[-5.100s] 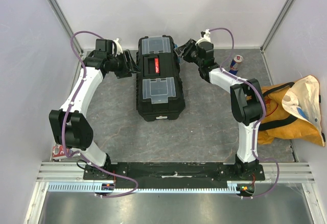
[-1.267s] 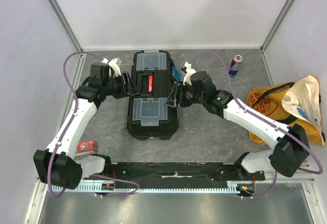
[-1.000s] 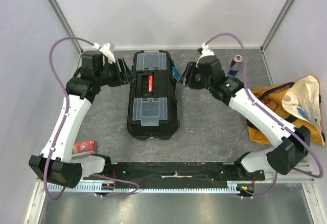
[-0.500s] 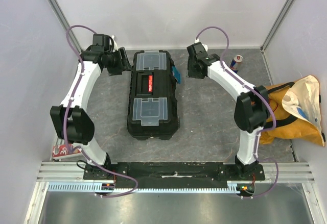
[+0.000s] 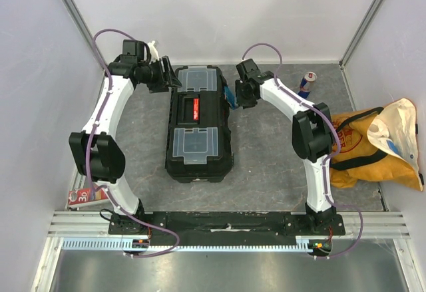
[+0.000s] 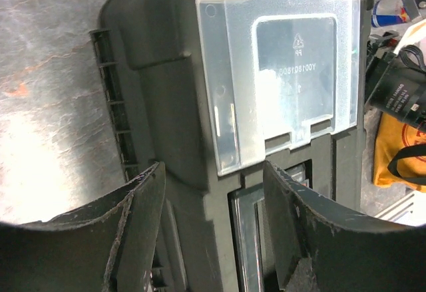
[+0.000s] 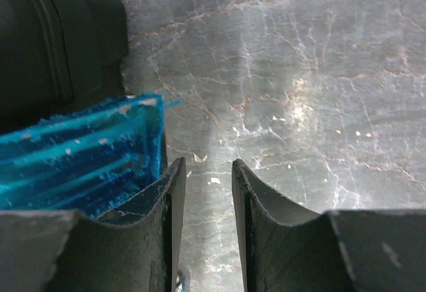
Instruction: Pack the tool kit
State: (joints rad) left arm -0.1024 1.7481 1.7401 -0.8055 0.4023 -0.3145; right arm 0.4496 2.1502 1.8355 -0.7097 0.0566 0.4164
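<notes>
Both arms had swung inward toward the toolbox [image 5: 200, 122] over the last half second. The left claw [image 5: 169, 79] had drawn up to its far left corner, and the right claw [image 5: 234, 96] had come in against its right side, next to the blue latch [image 5: 230, 94]. The toolbox itself lay where it had been, shut and lengthwise on the counter [image 5: 266, 165], between the two arms.

From the left wrist, the left claw [image 6: 213, 169] was spread wide and gripped nothing. Its fingers [image 6: 136, 205] straddled the toolbox's left edge just below the far clear lid [image 6: 279, 66]; whether they touched the plastic could not be told.

From the right wrist, the right claw [image 7: 203, 169] showed only a narrow gap between its fingers [image 7: 166, 199]. Bare counter showed through the gap and nothing was pinched. The blue latch [image 7: 80, 152] sat just outside one finger.

Well to the right of the toolbox stood a drink can [image 5: 307, 83], and farther right lay a yellow-orange fabric bag [image 5: 383, 146].
</notes>
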